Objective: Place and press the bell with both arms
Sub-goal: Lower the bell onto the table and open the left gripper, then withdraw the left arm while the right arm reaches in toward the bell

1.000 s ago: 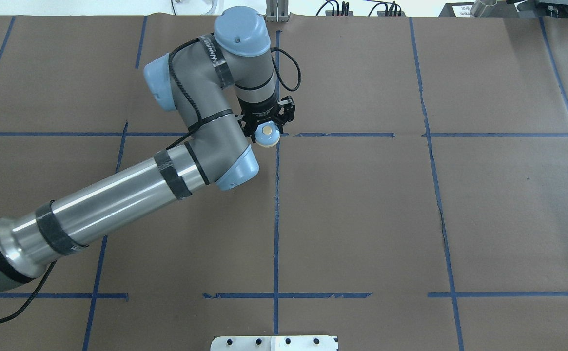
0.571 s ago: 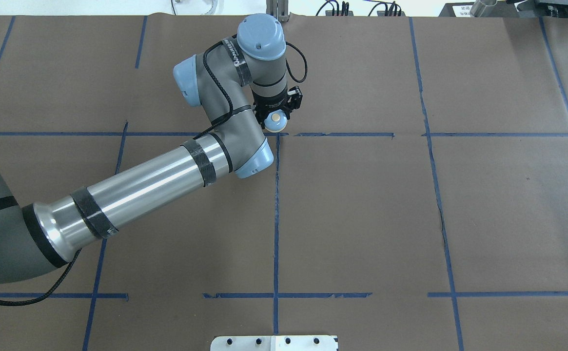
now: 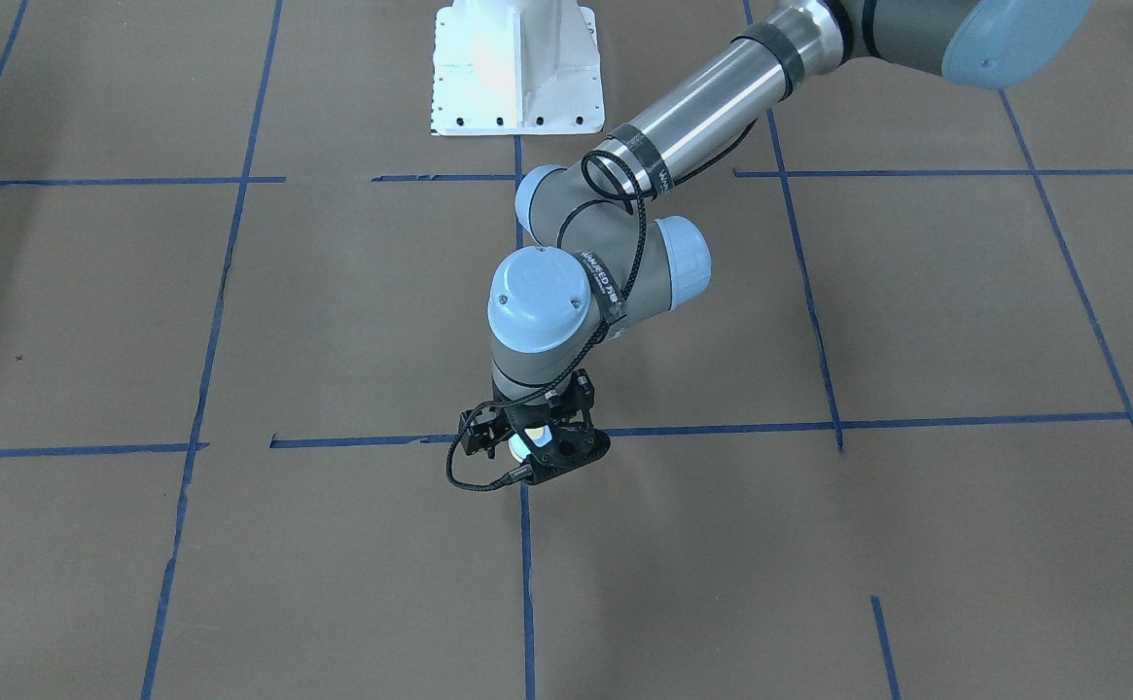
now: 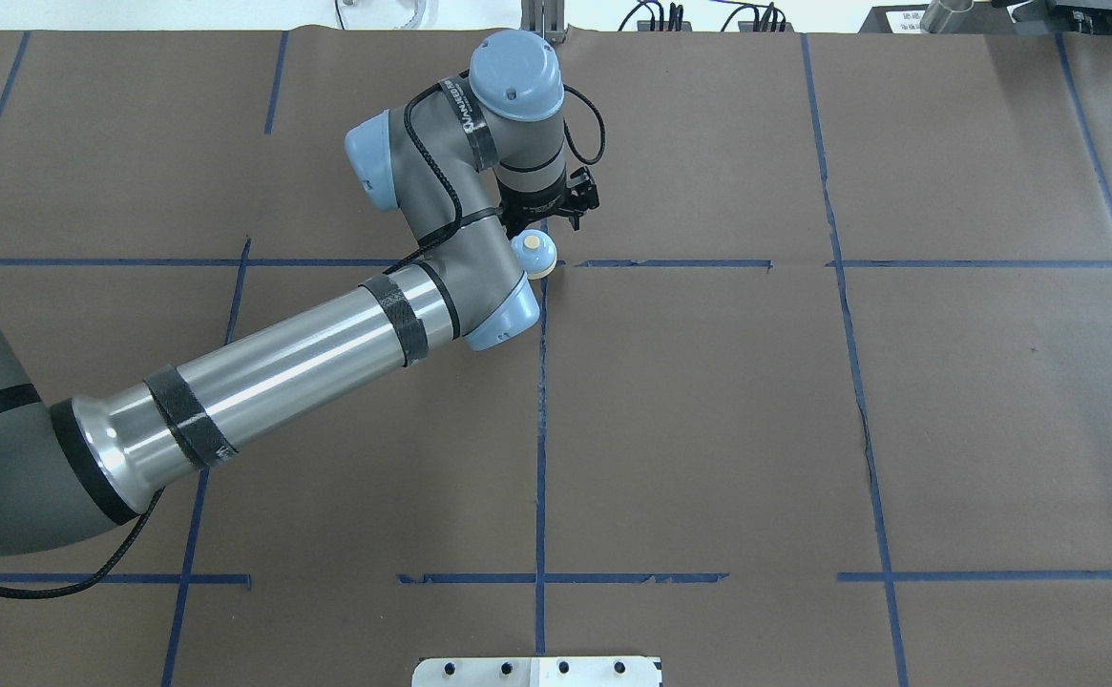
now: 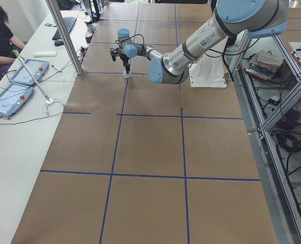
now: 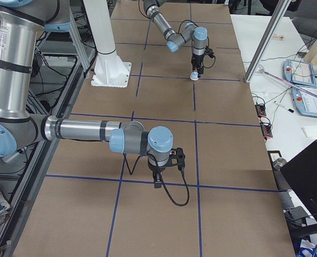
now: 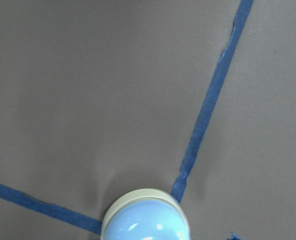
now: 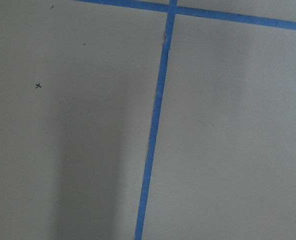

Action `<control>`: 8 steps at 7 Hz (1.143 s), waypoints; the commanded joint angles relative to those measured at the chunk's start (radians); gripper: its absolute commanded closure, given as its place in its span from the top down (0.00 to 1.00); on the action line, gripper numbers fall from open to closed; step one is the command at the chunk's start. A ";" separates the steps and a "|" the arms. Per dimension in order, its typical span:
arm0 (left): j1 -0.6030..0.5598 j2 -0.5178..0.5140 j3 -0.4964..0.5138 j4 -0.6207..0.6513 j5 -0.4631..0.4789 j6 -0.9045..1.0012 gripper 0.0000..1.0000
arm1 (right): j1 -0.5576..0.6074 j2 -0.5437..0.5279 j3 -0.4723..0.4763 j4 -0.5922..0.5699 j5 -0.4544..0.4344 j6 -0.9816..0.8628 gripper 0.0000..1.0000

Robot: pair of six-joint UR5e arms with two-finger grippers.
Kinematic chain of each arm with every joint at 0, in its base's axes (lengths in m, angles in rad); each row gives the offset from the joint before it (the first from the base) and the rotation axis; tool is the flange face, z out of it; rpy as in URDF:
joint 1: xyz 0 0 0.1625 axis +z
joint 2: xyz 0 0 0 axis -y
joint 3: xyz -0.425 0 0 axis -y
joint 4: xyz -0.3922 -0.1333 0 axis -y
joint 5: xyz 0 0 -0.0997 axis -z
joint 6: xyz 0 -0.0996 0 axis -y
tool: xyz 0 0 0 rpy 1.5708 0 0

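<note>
You have a table covered in brown paper, marked off into a grid with blue tape. Sitting on it you'll see the bell, upright at a tape crossing. The white pedestal stands at the robot's side.

bell glossy smooth; table matt paper; left arm shiny metal
</note>
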 commanded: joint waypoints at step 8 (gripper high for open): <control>-0.242 0.887 -1.183 0.506 -0.083 0.804 1.00 | -0.226 0.122 0.005 0.212 -0.035 0.146 1.00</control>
